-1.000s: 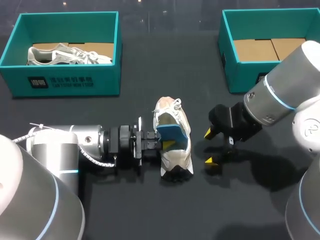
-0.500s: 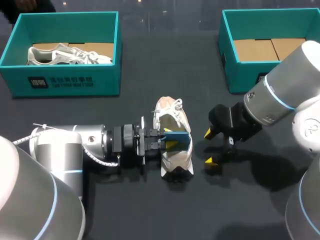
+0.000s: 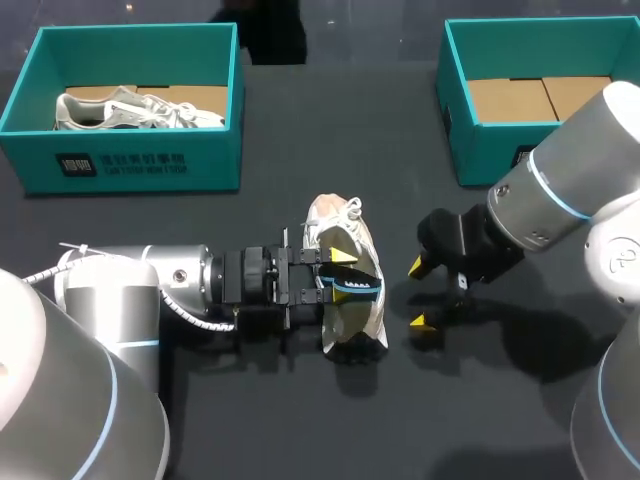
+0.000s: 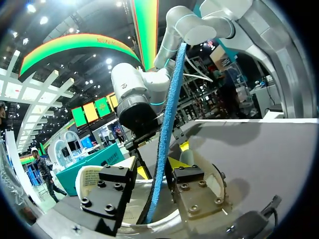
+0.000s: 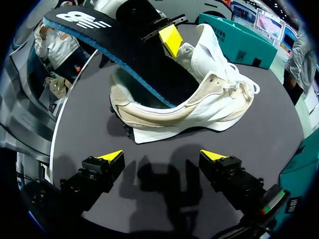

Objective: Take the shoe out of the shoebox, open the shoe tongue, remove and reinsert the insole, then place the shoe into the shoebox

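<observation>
resting on dark table [image 3: 330, 150], white shoe [image 3: 337, 215]; insole [image 5: 119, 50] half out

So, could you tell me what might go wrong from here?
The shoe stands on its sole unheld, since the right gripper stands open beside it, so it could slide as the left gripper works the insole. The insole sits only partly inside and might buckle if pushed further.

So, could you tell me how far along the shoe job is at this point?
Done: the shoe is out, lying on the table. In hand: the left tool holds the insole, one end inside the shoe; the right tool sits open beside it. Left: seating the insole and boxing the shoe.
</observation>
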